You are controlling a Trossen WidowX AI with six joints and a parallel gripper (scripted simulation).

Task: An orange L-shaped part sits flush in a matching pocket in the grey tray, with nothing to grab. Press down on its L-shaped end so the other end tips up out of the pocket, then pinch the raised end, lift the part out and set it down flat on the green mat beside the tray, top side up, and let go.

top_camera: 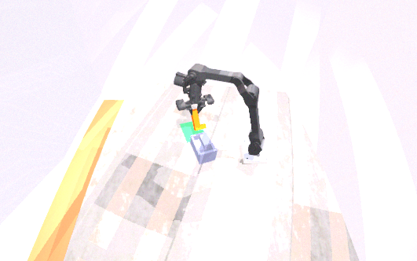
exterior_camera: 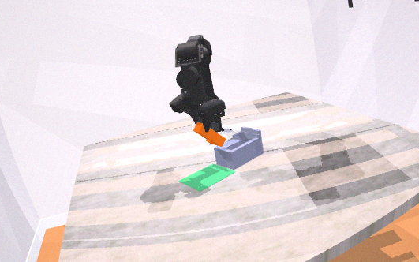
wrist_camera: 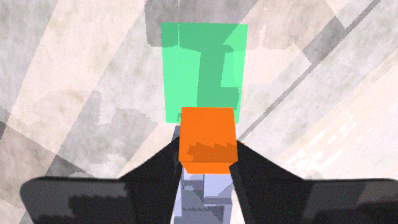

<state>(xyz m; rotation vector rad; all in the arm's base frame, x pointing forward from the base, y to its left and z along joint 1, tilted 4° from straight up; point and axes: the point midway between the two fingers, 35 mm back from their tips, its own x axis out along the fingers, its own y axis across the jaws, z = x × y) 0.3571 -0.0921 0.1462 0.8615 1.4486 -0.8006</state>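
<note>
The orange L-shaped part [top_camera: 196, 120] [exterior_camera: 212, 136] [wrist_camera: 207, 129] is up in the air, clear of the tray. My gripper [top_camera: 195, 110] [exterior_camera: 206, 127] [wrist_camera: 205, 142] is shut on its straight end. The part slopes, with its L-shaped end hanging lowest; the wrist view shows mostly its raised end. The grey tray [top_camera: 207, 158] [exterior_camera: 240, 155] [wrist_camera: 218, 186] stands below, and its pocket is empty. The green mat [top_camera: 186, 129] [exterior_camera: 220, 172] [wrist_camera: 180, 75] lies flat beside the tray with nothing on it but a shadow of the arm and part.
The tray's raised walls stand close to the mat's edge, near the part's low end in the exterior view. The arm's white base [top_camera: 254, 159] stands on the table to the right of the tray in the top view. Dark shadows cross the table [exterior_camera: 106, 221].
</note>
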